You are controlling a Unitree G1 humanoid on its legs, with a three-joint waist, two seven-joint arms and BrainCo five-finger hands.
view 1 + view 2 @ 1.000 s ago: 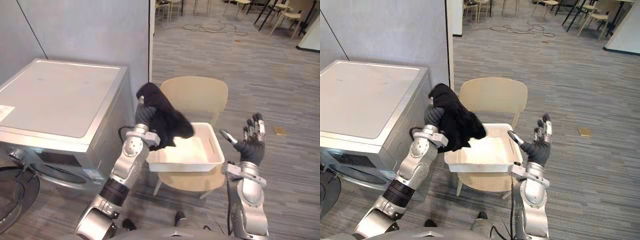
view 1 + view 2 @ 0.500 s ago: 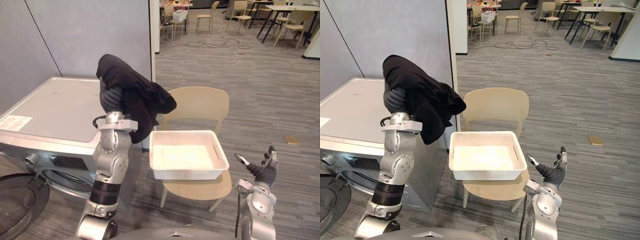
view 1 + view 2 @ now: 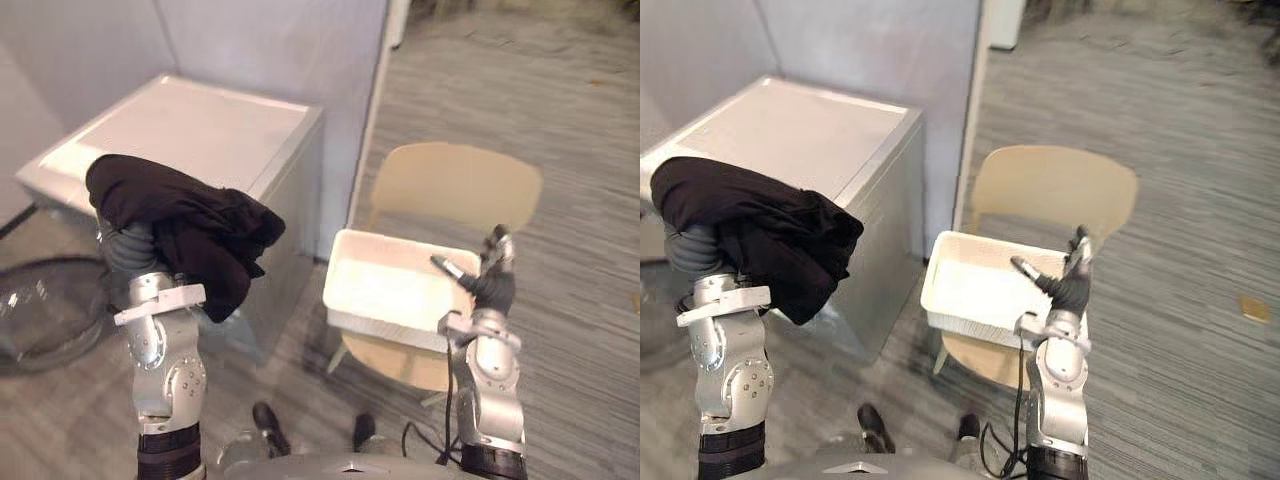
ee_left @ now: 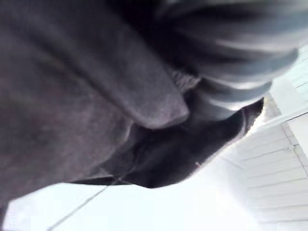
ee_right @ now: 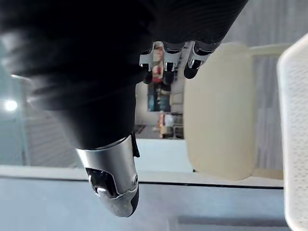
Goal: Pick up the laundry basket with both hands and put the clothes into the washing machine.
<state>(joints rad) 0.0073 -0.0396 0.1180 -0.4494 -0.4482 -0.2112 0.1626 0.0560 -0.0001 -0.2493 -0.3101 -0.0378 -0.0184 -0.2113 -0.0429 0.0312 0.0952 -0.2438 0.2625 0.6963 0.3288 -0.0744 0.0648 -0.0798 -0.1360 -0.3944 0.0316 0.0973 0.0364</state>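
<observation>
Over the left hand (image 3: 130,248) hangs a black garment (image 3: 185,230), bunched and draped so that it covers the hand down to the dark ribbed wrist cover. The left arm reaches forward, tilted slightly up, in front of the washing machine (image 3: 190,120), and the cloth is held up in the air, clear of the machine's flat top and well apart from the basket. This hand grips the cloth. The left wrist view shows dark folds of the same garment lying close against the ribbed cover.

Low at the left of the machine, its round door (image 3: 45,310) stands open.

To the right, the white laundry basket (image 3: 380,325) sits on the seat of a beige chair (image 3: 455,185), its pale bottom bare. The right hand (image 3: 492,290) is raised at the basket's right end, holding nothing. Its fingers (image 3: 497,242) point forward, about level, side by side, and the thumb juts out apart from them over the basket. Whether the hand touches the rim cannot be told.

Behind the machine rises a grey partition wall (image 3: 270,40), and grey striped flooring (image 3: 580,200) runs past the chair.
</observation>
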